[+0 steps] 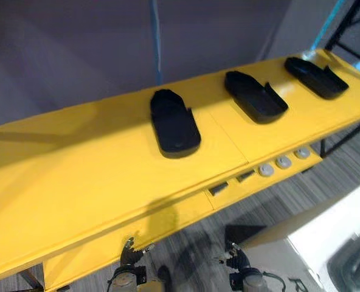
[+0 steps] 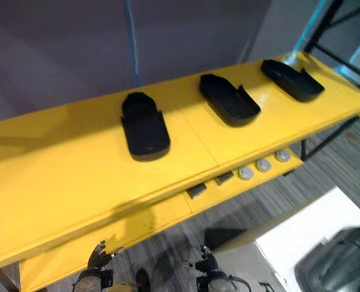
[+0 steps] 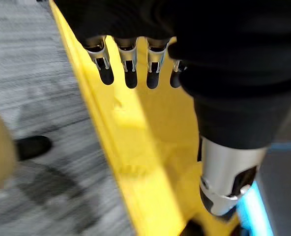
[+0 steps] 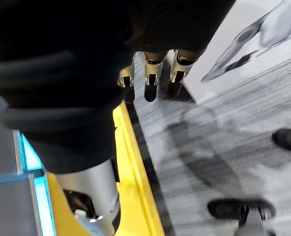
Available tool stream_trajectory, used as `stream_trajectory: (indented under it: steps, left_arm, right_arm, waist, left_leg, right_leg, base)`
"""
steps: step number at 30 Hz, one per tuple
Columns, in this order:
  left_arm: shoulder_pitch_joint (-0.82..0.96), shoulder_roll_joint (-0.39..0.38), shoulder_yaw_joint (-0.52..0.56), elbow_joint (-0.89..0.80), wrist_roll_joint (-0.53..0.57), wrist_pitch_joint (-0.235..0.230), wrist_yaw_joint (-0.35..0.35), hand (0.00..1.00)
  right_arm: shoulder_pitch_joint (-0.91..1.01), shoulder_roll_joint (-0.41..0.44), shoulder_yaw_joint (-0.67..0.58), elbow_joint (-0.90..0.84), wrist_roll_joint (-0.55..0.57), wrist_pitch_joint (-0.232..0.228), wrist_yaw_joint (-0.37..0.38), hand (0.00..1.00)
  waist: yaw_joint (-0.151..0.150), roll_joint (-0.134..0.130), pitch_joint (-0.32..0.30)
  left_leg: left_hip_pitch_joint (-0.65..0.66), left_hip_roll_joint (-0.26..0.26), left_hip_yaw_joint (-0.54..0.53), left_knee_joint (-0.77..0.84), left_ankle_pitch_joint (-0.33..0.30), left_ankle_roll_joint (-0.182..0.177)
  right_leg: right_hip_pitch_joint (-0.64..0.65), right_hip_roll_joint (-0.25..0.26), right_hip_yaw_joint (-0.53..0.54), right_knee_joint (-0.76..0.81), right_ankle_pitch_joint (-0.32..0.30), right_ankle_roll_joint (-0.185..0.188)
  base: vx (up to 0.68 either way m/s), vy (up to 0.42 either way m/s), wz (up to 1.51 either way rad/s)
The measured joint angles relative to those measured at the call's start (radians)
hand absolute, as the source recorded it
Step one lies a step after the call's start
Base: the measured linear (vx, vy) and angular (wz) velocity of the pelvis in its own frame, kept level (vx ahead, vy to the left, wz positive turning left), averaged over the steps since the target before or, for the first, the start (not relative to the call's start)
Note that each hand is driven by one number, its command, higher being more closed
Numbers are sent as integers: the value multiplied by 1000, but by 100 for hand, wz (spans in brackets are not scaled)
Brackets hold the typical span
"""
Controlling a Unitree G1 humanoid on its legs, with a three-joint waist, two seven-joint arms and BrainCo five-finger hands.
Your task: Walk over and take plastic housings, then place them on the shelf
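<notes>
Three black moulded plastic housings lie in a row on top of the long yellow bench (image 1: 76, 176), each well apart from the next. The first housing (image 1: 174, 125) sits about midway along the bench, its length running from the far edge towards the front edge. The second housing (image 1: 255, 96) lies further towards the right end, beyond a seam in the bench top. The third housing (image 1: 315, 77) lies closest to the right end, near the far edge.

Below the front edge, a narrower yellow ledge (image 1: 171, 220) carries three round grey discs (image 1: 283, 162) side by side towards its right end. Just left of them lie two small dark pieces (image 1: 218, 189).

The left hand (image 1: 129, 260) hangs low in front of the ledge, above the grey striped carpet (image 1: 277, 207). Its fingers (image 3: 130, 73) are released, straight and spread in a row beside the yellow edge, grasping nothing. The right hand (image 1: 236, 258) hangs at the same height, well apart from the left. Its fingers (image 4: 150, 81) are likewise released and empty, over the carpet next to the yellow edge. Neither hand touches a housing.

A white box stands on the carpet beyond the right hand. A thin blue strip (image 1: 157, 42) rises behind the far edge of the bench.
</notes>
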Motion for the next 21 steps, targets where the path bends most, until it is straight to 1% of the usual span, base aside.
stream_trajectory:
  steps: [1,2,3,4,5,6,7,8,9,10,11,12,13,14,15,16,17,18,20,21]
  left_arm:
    - [14,-5,-15,0,0,-1,0,0]
    - [21,-4,-17,-6,1,-7,1,0]
    - [22,-5,-17,-6,2,-9,2,0]
    - [22,-6,-17,-2,3,-14,3,0]
    - [22,-6,-17,2,4,-15,4,0]
    - [20,-4,-17,17,8,-15,4,0]
    - [23,-2,-17,21,8,-15,5,0]
    - [22,-3,-18,23,8,-15,4,0]
    - [17,-1,-18,28,8,-14,4,0]
    - [15,6,-17,29,7,-13,5,0]
    - [19,13,-19,29,7,-13,5,0]
    - [20,27,-19,37,7,-13,4,0]
    - [16,33,-19,44,7,-7,2,0]
    - [1,41,-17,46,7,-7,2,0]
    - [-4,44,-16,45,7,-7,3,0]
    - [-6,44,-16,46,7,-7,2,0]
    - [-6,43,-16,46,7,-7,3,0]
    - [-6,43,-16,46,7,-7,3,0]
    - [-6,28,-21,48,2,-7,2,0]
    - [-6,22,-22,50,-3,-7,2,0]
  right_arm:
    - [4,-16,0,7,0,0,-2,0]
    - [9,-27,-2,17,0,0,-8,0]
    - [10,-36,-4,23,0,0,-12,0]
    - [3,-51,-7,23,0,0,-17,0]
    - [1,-58,-8,24,0,0,-18,0]
    - [1,-66,-10,25,0,0,-19,0]
    - [-4,-66,-14,24,0,0,-18,0]
    - [-4,-65,-18,23,0,0,-19,0]
    - [-3,-64,-23,24,0,1,-19,0]
    - [-6,-55,-16,24,0,1,-19,0]
    - [-10,-49,-8,24,0,1,-18,0]
    - [-12,-37,3,22,0,1,-18,0]
    - [-12,-31,6,22,0,1,-18,0]
    - [-8,-29,7,22,0,1,-17,0]
    - [-7,-29,7,22,0,1,-17,0]
    - [-2,-29,7,22,0,1,-16,0]
    - [9,-30,4,19,0,0,-17,0]
    - [13,-30,3,18,0,0,-17,0]
    - [40,-36,-7,13,4,0,-21,0]
    - [50,-36,-13,13,5,0,-23,0]
  waist:
    - [-5,-2,5]
    - [-3,0,6]
    - [-1,1,7]
    - [-1,11,8]
    - [-1,14,9]
    - [-6,20,12]
    - [-9,24,16]
    - [-14,24,21]
    - [-15,28,30]
    - [-8,29,30]
    - [-5,25,32]
    - [-5,17,32]
    - [-25,23,35]
    - [-45,38,44]
    - [-45,45,48]
    - [-41,57,49]
    - [-39,60,49]
    - [-39,60,49]
    - [-43,64,50]
    - [-43,63,51]
  left_leg:
    - [10,14,-35,20,0,-2]
    - [18,20,-101,31,0,-3]
    - [18,22,-143,35,0,-3]
    - [19,27,-212,38,-4,-13]
    - [22,33,-232,37,-11,-25]
    - [44,52,-246,35,-33,-61]
    - [67,68,-239,27,-50,-86]
    - [89,77,-208,10,-61,-96]
    - [130,88,-121,-22,-62,-97]
    - [163,110,-37,-35,-65,-101]
    - [183,112,4,-44,-67,-103]
    - [208,111,58,-47,-70,-111]
    - [221,122,88,-40,-73,-118]
    - [227,138,90,-33,-69,-128]
    - [231,149,87,-26,-65,-133]
    - [234,180,78,-1,-64,-135]
    - [236,217,75,49,-64,-135]
    - [236,225,74,59,-64,-135]
    - [235,275,48,163,-61,-130]
    - [226,279,31,196,-56,-122]
  right_leg:
    - [4,11,29,9,4,-7]
    - [-6,24,75,29,5,-8]
    - [-21,31,103,41,5,-9]
    - [-51,48,166,62,10,-16]
    - [-65,57,197,69,16,-20]
    - [-89,81,275,78,31,-17]
    - [-98,87,306,78,25,-20]
    - [-108,71,264,88,14,-40]
    - [-135,2,116,121,15,-68]
    - [-164,-68,-85,187,16,-66]
    - [-177,-102,-198,215,13,-67]
    - [-172,-145,-348,233,22,-78]
    - [-162,-155,-396,228,53,-62]
    - [-160,-121,-368,202,69,-42]
    - [-157,-103,-354,184,75,-40]
    - [-144,-65,-325,151,90,-51]
    - [-129,-27,-294,120,101,-63]
    - [-125,-19,-291,115,102,-64]
    - [-81,26,-246,69,112,-81]
    - [-72,31,-231,61,114,-83]
  base:
    - [-152,-119,-71]
    - [-148,-120,-92]
    - [-144,-113,-128]
    - [-123,-74,-121]
    - [-166,-37,-178]
    - [-138,31,-170]
    - [-124,58,-171]
    - [-94,114,-162]
    - [-74,132,-192]
    - [-70,129,-203]
    - [-41,66,-185]
    - [-20,1,-140]
    - [4,-94,-118]
    - [30,-140,-76]
    - [43,-176,-79]
    - [76,-237,-99]
    - [77,-239,-88]
    - [79,-250,-71]
    - [51,-151,-55]
    - [43,-86,-63]
